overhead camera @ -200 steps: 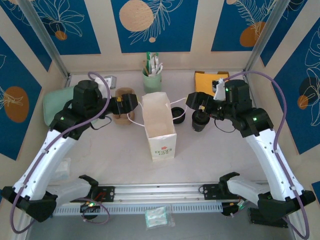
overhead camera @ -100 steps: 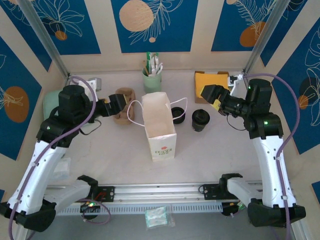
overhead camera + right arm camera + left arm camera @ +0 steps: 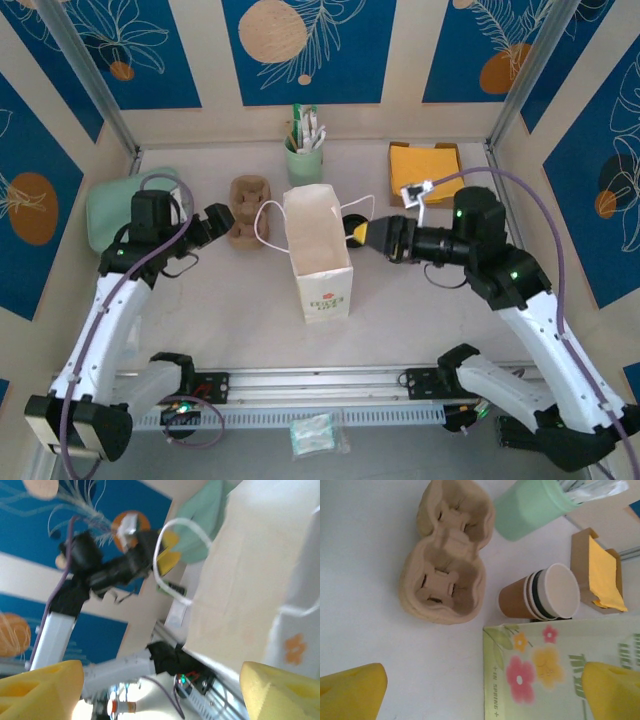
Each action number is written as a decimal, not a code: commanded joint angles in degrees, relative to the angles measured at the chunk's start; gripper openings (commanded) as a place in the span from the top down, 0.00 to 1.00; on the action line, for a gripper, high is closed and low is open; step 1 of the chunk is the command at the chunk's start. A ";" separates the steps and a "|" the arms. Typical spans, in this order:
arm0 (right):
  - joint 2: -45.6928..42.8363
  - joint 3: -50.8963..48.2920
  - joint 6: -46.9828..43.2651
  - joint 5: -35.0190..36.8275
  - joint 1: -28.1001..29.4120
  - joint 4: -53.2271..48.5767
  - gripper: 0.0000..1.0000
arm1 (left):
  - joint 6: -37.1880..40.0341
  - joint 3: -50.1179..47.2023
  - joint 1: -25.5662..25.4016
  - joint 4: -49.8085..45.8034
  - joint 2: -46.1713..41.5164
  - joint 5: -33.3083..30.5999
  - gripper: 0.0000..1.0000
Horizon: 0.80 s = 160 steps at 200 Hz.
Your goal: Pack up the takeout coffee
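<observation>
The paper bag (image 3: 318,250) stands upright with its mouth open in the middle of the table (image 3: 420,310), 1 white cord handle hanging off each side. The left gripper (image 3: 218,222) hovers left of it, near the 2-cup pulp carrier (image 3: 248,208). It is released. In the left wrist view its 2 yellow fingers (image 3: 355,690) sit far apart at the bottom corners with nothing between them, and the bag's flowered side fills the space ahead.

The right gripper (image 3: 362,233) reaches in from the right and is level with the bag's right side, just beside the handle there. Its jaws are spread too. The right wrist view has the yellow fingers (image 3: 40,685) wide apart, holding nothing, with the bag's pale wall across the gap.

A stack of nested paper cups (image 3: 545,596) with no lid sits just behind the bag. I cannot tell where the takeout coffee stands (the right arm's wrist covers the patch of table right of the bag).

At the far edge are a mint cup (image 3: 304,155) of sachets in the middle and a holder of yellow napkins (image 3: 425,160) to the right, both well apart from the grippers.
</observation>
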 commanded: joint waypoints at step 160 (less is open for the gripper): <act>33.70 18.27 -7.97 47.97 45.90 -1.32 0.24 | -1.93 -9.48 3.05 19.09 17.44 5.64 0.33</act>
